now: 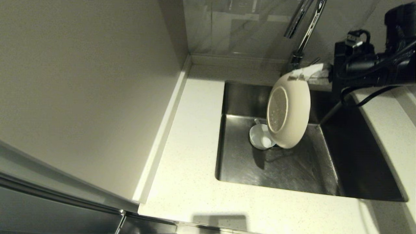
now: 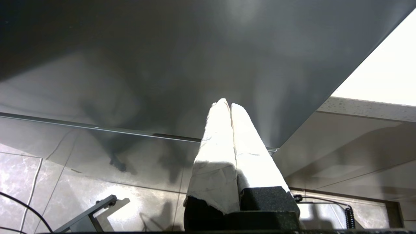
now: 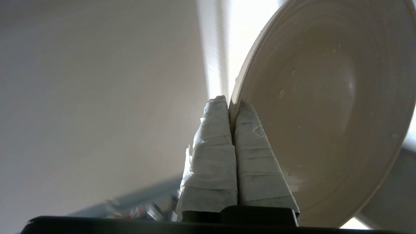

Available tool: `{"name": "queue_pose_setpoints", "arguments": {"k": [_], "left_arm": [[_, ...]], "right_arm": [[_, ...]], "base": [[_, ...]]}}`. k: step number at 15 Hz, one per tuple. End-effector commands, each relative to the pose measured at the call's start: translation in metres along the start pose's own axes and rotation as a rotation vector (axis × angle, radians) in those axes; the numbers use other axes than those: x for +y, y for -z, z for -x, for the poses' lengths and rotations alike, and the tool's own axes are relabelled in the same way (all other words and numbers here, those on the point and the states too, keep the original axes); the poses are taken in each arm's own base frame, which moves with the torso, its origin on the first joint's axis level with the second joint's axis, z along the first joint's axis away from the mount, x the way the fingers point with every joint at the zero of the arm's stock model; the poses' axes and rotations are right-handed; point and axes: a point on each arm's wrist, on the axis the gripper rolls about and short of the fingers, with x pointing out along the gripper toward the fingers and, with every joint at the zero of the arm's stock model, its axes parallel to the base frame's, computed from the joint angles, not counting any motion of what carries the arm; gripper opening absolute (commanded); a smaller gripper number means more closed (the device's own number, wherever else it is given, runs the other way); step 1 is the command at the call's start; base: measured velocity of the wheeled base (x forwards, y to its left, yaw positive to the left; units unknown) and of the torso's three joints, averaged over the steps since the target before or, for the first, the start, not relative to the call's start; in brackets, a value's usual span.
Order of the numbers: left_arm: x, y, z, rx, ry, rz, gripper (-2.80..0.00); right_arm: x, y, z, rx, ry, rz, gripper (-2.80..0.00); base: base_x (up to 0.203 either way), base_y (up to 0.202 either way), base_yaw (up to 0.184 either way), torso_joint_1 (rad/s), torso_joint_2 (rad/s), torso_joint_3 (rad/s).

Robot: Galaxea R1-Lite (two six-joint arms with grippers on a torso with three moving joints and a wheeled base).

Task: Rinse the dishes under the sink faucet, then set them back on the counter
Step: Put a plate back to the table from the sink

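Right pincer [image 1: 300, 75] clamps the cream plate [image 1: 289, 113] by its rim, tilted over the sink [image 1: 276, 169]. Next, judged: set it on the tabletop [image 1: 188, 182].

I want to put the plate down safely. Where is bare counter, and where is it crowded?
Bare counter lies between the sink and the wall, and along the front edge. The sink middle is crowded: bowl under the plate held by the right gripper.

The head camera looks down on the sink [image 1: 279, 169]; both it and the close right wrist camera show the plate [image 1: 289, 113]; the left wrist camera faces a cabinet [image 2: 162, 65].
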Motion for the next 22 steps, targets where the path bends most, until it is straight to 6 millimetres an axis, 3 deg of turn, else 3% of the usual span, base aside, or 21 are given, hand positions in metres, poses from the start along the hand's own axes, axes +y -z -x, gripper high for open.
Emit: {"name": "queue_pose_setpoints", "arguments": {"k": [1,3,4,7,9,10,12,16,17,19,22], "left_arm": [[0.000,0.000,0.000,-0.004,0.000,0.001,-2.80],[0.000,0.000,0.000,-0.004,0.000,0.001,-2.80],[0.000,0.000,0.000,-0.004,0.000,0.001,-2.80],[0.000,0.000,0.000,-0.004,0.000,0.001,-2.80],[0.000,0.000,0.000,-0.004,0.000,0.001,-2.80],[0.000,0.000,0.000,-0.004,0.000,0.001,-2.80],[0.000,0.000,0.000,-0.004,0.000,0.001,-2.80],[0.000,0.000,0.000,-0.004,0.000,0.001,-2.80],[0.000,0.000,0.000,-0.004,0.000,0.001,-2.80],[0.000,0.000,0.000,-0.004,0.000,0.001,-2.80],[0.000,0.000,0.000,-0.004,0.000,0.001,-2.80]], "right_arm": [[0.040,-0.012,0.020,-0.068,-0.079,0.073,-2.80],[0.051,-0.014,0.027,-0.085,-0.093,0.077,-2.80],[0.043,-0.012,0.025,-0.070,-0.072,0.048,-2.80],[-0.017,0.009,0.006,0.033,0.065,-0.083,-2.80],[-0.057,0.028,-0.001,0.108,0.153,-0.035,-2.80],[-0.066,0.033,-0.001,0.121,0.176,0.017,-2.80],[-0.058,0.024,0.003,0.084,0.166,0.050,-2.80],[0.011,-0.014,0.033,-0.109,0.038,0.130,-2.80],[0.019,-0.018,0.039,-0.135,0.023,0.119,-2.80],[0.009,-0.013,0.039,-0.120,0.049,0.087,-2.80],[-0.047,0.015,0.028,-0.009,0.178,0.068,-2.80]], "base": [[0.000,0.000,0.000,0.000,0.00,0.000],[0.000,0.000,0.000,0.000,0.00,0.000],[0.000,0.000,0.000,0.000,0.00,0.000],[0.000,0.000,0.000,0.000,0.00,0.000],[0.000,0.000,0.000,0.000,0.00,0.000],[0.000,0.000,0.000,0.000,0.00,0.000],[0.000,0.000,0.000,0.000,0.00,0.000],[0.000,0.000,0.000,0.000,0.00,0.000],[0.000,0.000,0.000,0.000,0.00,0.000],[0.000,0.000,0.000,0.000,0.00,0.000],[0.000,0.000,0.000,0.000,0.00,0.000]]}}
